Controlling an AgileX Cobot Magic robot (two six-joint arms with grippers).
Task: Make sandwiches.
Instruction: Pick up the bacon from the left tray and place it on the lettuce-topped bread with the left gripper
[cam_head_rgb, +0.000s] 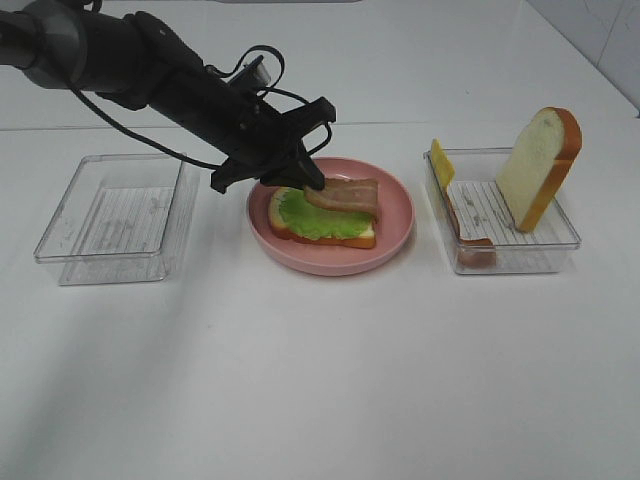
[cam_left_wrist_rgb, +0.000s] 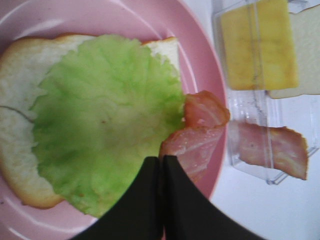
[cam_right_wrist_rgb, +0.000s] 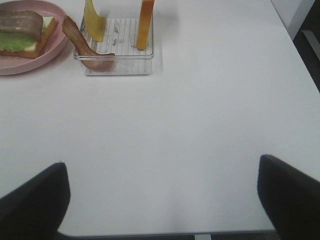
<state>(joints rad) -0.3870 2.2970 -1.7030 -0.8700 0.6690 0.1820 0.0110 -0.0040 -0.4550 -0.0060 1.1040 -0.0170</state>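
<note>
The left hand (cam_head_rgb: 303, 180) is closed, tips at the bacon (cam_head_rgb: 345, 193) lying on the lettuce (cam_head_rgb: 315, 217). The right hand (cam_right_wrist_rgb: 162, 196) stands open above the tabletop (cam_right_wrist_rgb: 200, 125).

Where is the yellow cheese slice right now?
Exterior high view: the cheese slice stands at right, in the back left corner of the clear tray, beside the pink plate.
</note>
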